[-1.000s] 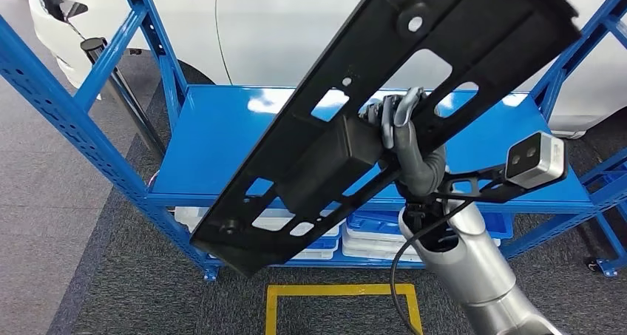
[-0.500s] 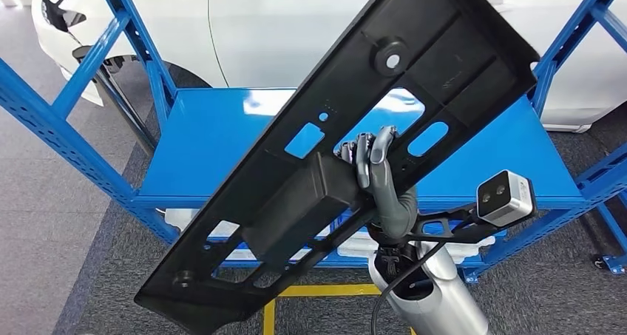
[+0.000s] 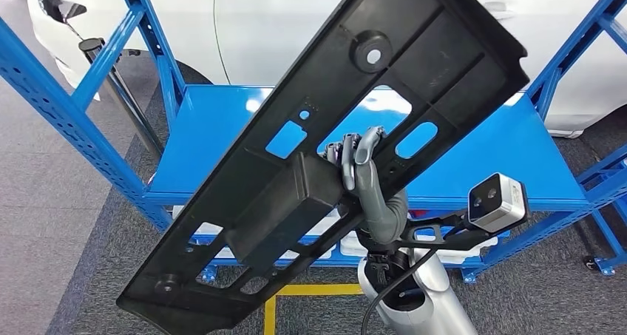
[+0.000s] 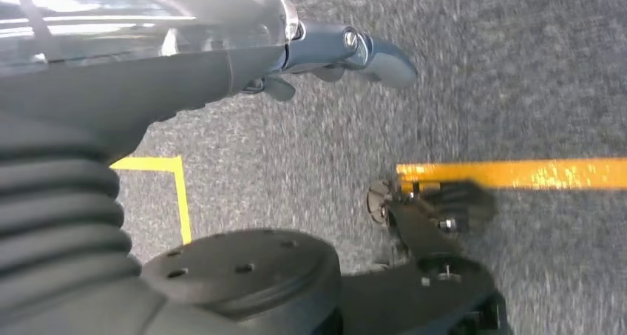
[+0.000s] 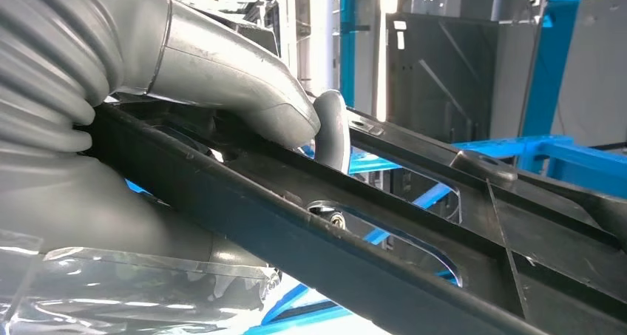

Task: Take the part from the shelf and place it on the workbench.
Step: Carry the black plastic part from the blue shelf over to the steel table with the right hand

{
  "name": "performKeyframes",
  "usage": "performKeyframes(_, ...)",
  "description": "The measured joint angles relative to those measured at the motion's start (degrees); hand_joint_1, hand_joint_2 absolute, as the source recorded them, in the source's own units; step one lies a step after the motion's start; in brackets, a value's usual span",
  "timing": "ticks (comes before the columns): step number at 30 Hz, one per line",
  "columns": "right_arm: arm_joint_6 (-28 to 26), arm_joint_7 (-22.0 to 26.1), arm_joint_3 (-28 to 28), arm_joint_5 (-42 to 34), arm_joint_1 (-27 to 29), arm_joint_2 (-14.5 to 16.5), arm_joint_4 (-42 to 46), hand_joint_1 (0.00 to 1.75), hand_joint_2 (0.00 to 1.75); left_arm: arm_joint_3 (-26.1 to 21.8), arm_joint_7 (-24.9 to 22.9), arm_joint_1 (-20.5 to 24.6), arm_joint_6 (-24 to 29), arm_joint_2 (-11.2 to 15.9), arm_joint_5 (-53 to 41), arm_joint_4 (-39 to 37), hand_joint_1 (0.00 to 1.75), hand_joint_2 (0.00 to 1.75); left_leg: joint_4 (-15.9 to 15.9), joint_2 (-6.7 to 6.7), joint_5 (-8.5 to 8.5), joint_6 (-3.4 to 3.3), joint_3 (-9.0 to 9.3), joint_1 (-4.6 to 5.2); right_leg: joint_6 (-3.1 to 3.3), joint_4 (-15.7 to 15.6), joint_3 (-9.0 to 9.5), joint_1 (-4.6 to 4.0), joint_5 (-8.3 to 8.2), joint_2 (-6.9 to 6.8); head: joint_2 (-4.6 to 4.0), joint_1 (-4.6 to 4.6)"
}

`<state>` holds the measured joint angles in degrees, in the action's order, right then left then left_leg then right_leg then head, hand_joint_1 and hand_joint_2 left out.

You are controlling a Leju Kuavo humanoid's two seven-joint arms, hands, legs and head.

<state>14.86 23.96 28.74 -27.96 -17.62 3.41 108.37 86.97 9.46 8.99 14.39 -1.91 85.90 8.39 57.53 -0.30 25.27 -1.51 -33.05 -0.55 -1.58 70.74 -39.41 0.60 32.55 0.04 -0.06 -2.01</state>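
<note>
My right hand (image 3: 361,174) holds the part (image 3: 325,157) up in front of me, fingers (image 3: 367,144) hooked through an opening near its middle. The part slants from low on my left to high on my right, in front of the shelf (image 3: 222,139). Behind the shelf stands a car (image 3: 281,24). Bins (image 3: 425,248) sit on the shelf's lower level, I think. On the floor before the shelf lies a taped line (image 3: 310,290). My left hand (image 4: 325,50) hangs over the floor.
</note>
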Motion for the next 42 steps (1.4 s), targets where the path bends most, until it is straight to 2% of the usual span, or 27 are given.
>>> performKeyframes(1,-0.1,-0.1,0.0,0.1,0.4,0.0,0.1,1.75,1.75,0.1,0.0,0.0,0.0,0.0,-0.1,0.0,0.00,1.75,0.0,0.00,0.01,-0.04,-0.03,0.04,-0.07,3.0,-1.40,0.03,0.91,0.00,-0.01,0.00)
performKeyframes(2,-0.1,-0.2,0.0,0.2,0.7,0.1,0.1,1.75,1.75,0.1,0.0,0.0,0.0,0.0,-0.1,0.0,0.00,1.75,0.1,-0.01,0.02,-0.04,-0.03,0.05,-0.08,4.1,-1.90,0.06,0.72,-0.01,-0.01,0.00)
performKeyframes(3,0.0,-0.3,0.0,0.3,0.9,0.2,0.2,1.75,1.75,0.2,0.0,0.0,0.0,0.0,0.0,0.0,0.00,1.75,0.1,-0.04,0.04,-0.02,0.01,0.06,-0.03,2.7,-1.25,0.08,-0.57,-0.01,-0.01,0.00)
performKeyframes(5,0.2,-0.3,0.0,0.4,0.9,0.5,0.4,1.75,1.75,0.2,0.4,0.1,0.1,0.0,0.4,0.0,0.00,1.75,0.3,-0.10,0.17,0.17,0.11,0.09,0.30,-5.2,2.61,0.09,-4.50,-0.02,0.00,0.00)
performKeyframes(6,0.3,-0.4,0.0,0.4,0.9,0.7,0.5,1.75,1.75,0.2,0.6,0.1,0.2,-0.1,0.7,0.0,0.00,1.75,0.4,-0.14,0.28,0.36,0.09,0.19,0.51,-8.9,4.38,0.00,-5.84,-0.01,0.00,-0.01)
performKeyframes(8,0.6,-0.4,0.0,0.4,1.0,1.0,0.6,1.75,1.75,0.2,1.2,0.1,0.1,-0.1,1.2,0.0,0.00,1.75,0.6,-0.14,0.38,0.87,-0.05,0.35,0.94,-12.3,5.85,-0.25,-6.60,0.05,0.01,-0.01)
performKeyframes(11,0.7,-0.5,0.0,0.4,1.1,1.3,0.6,1.75,1.75,0.2,1.6,0.1,-0.1,-0.1,1.5,0.0,0.00,1.75,0.7,-0.10,0.64,1.79,-0.15,0.31,1.78,-12.7,5.91,-0.19,-6.91,0.09,0.01,-0.01)
performKeyframes(13,0.8,-0.5,0.0,0.4,1.1,1.6,0.5,1.75,1.75,0.2,1.7,0.1,-0.2,-0.1,1.6,0.0,0.00,1.75,4.3,-0.07,2.95,2.43,-1.63,0.17,2.40,-13.2,6.14,0.06,-7.14,-0.06,0.00,-0.02)
performKeyframes(15,0.8,-0.5,0.0,0.4,1.3,1.8,0.5,1.75,1.75,0.1,1.7,0.0,-0.3,-0.1,1.7,0.0,0.00,1.75,11.9,-0.05,6.74,2.96,-5.08,-0.02,2.67,-13.2,6.15,0.06,-7.14,-0.18,0.00,-0.02)
performKeyframes(16,0.8,-0.5,0.0,0.4,1.4,1.9,0.4,1.75,1.75,0.1,1.7,-0.1,-0.4,-0.1,1.7,0.0,0.00,1.75,15.3,-0.05,7.93,3.15,-6.67,-0.10,2.70,-13.2,6.14,0.04,-7.13,-0.19,-0.01,-0.02)
performKeyframes(17,0.8,-0.5,0.0,0.4,1.6,1.9,0.3,1.75,1.75,0.1,1.7,-0.2,-0.4,-0.1,1.8,0.0,0.00,1.75,16.9,-0.05,8.05,3.27,-7.43,-0.16,2.70,-13.2,6.15,0.04,-7.13,-0.18,-0.01,-0.02)
performKeyframes(18,0.8,-0.5,0.0,0.4,1.8,1.9,0.2,1.75,1.75,0.1,1.7,-0.4,-0.4,-0.1,1.8,0.0,0.00,1.75,16.2,-0.04,7.03,3.32,-7.06,-0.22,2.67,-13.2,6.20,0.05,-7.11,-0.16,-0.01,-0.02)
performKeyframes(19,0.9,-0.5,0.0,0.4,1.9,1.9,0.2,1.75,1.75,0.1,1.7,-0.4,-0.4,-0.1,1.9,0.0,0.00,1.75,13.3,-0.04,5.19,3.30,-5.65,-0.28,2.61,-13.2,6.28,0.06,-7.07,-0.13,0.00,-0.02)
performKeyframes(21,1.1,-0.5,0.0,0.4,2.1,1.9,0.2,1.75,1.75,0.0,1.7,-0.4,-0.5,-0.1,2.1,0.0,0.00,1.75,5.1,-0.01,1.76,2.98,-1.66,-0.27,2.24,-13.0,6.35,-0.05,-6.90,-0.06,0.00,-0.02)
performKeyframes(23,1.5,-0.5,-0.1,0.4,2.2,1.9,0.1,1.75,1.75,-0.1,1.7,-0.5,-0.7,-0.1,2.2,0.0,0.00,1.75,0.8,-0.06,0.70,2.31,0.27,-0.11,1.63,-12.8,6.17,-0.26,-6.89,-0.02,0.01,-0.02)
performKeyframes(25,1.8,-0.5,-0.1,0.4,2.4,1.9,-0.1,1.75,1.75,-0.1,1.7,-0.7,-0.8,-0.1,2.2,0.0,0.00,1.75,0.6,-0.14,0.63,1.53,0.23,-0.05,0.97,-12.9,6.02,-0.33,-7.02,-0.01,0.01,-0.02)
performKeyframes(27,2.0,-0.6,-0.2,0.4,2.6,1.9,-0.2,1.75,1.75,-0.2,1.7,-0.8,-0.9,-0.1,2.3,0.0,0.00,1.75,0.2,-0.11,0.31,0.75,0.24,-0.16,0.35,-11.7,5.57,-0.17,-6.06,-0.01,0.00,-0.01)
performKeyframes(29,2.5,-0.5,-0.3,0.4,2.8,1.9,-0.4,1.75,1.75,-0.2,1.7,-0.7,-0.9,-0.1,2.4,0.0,0.00,1.75,0.0,-0.04,0.08,0.13,0.20,-0.18,-0.05,-6.4,3.20,0.00,-2.87,0.00,0.00,0.00)
performKeyframes(31,2.8,-0.5,-0.4,0.4,3.4,1.8,-0.7,1.75,1.75,-0.2,1.6,-0.8,-0.9,-0.1,2.6,0.0,0.00,1.75,0.1,-0.01,0.05,-0.10,0.01,-0.03,-0.24,1.4,-0.48,0.04,0.49,0.00,0.01,0.00)
performKeyframes(32,2.9,-0.5,-0.4,0.5,3.8,1.8,-1.0,1.75,1.75,-0.2,1.5,-0.8,-1.0,-0.1,2.7,0.0,0.00,1.75,0.1,-0.01,0.04,-0.13,-0.04,0.03,-0.27,3.7,-1.60,0.06,0.96,0.00,0.00,0.00)
performKeyframes(33,3.0,-0.5,-0.4,0.6,4.0,1.8,-1.2,1.75,1.75,-0.3,1.4,-0.9,-1.1,-0.1,2.7,0.0,0.00,1.75,0.1,-0.03,0.04,-0.15,-0.05,0.07,-0.21,3.7,-1.64,0.07,0.26,0.00,0.00,0.00)
performKeyframes(34,3.2,-0.5,-0.4,0.8,4.2,1.8,-1.4,1.75,1.75,-0.3,1.2,-0.9,-1.2,-0.1,2.8,0.0,0.00,1.75,0.2,-0.06,0.05,-0.13,-0.01,0.10,-0.05,1.3,-0.49,0.07,-1.44,-0.01,-0.01,0.00)
performKeyframes(36,3.5,-0.5,-0.5,1.2,4.3,1.8,-1.6,1.75,1.75,-0.5,1.0,-0.9,-1.3,-0.1,2.8,0.0,0.00,1.75,0.3,-0.12,0.12,0.02,0.05,0.24,0.51,-7.0,3.63,-0.08,-5.26,-0.01,-0.01,0.00)
performKeyframes(37,3.7,-0.5,-0.5,1.3,4.3,1.8,-1.7,1.75,1.75,-0.6,0.9,-0.8,-1.4,-0.2,2.9,0.0,0.00,1.75,0.4,-0.14,0.15,0.21,0.00,0.34,0.76,-10.2,5.13,-0.20,-6.32,-0.02,0.00,-0.01)
performKeyframes(38,3.8,-0.4,-0.5,1.5,4.3,1.8,-1.8,1.75,1.75,-0.7,0.8,-0.8,-1.4,-0.2,2.9,0.0,0.00,1.75,0.5,-0.13,0.16,0.47,-0.08,0.40,0.97,-12.0,5.93,-0.36,-6.75,0.00,0.01,-0.01)
performKeyframes(40,3.9,-0.4,-0.7,1.9,4.5,1.8,-1.9,1.75,1.75,-0.8,0.5,-0.8,-1.5,-0.2,2.8,0.0,0.00,1.75,0.4,-0.11,0.09,1.10,-0.16,0.42,1.34,-12.7,5.96,-0.50,-6.84,0.07,0.01,-0.02)
performKeyframes(42,3.9,-0.4,-0.8,2.6,4.6,1.8,-2.0,1.75,1.75,-0.8,0.3,-0.7,-1.6,-0.2,2.8,0.0,0.00,1.75,1.1,-0.08,0.76,1.69,-0.38,0.33,1.93,-13.2,6.10,-0.23,-7.19,0.00,0.00,-0.01)
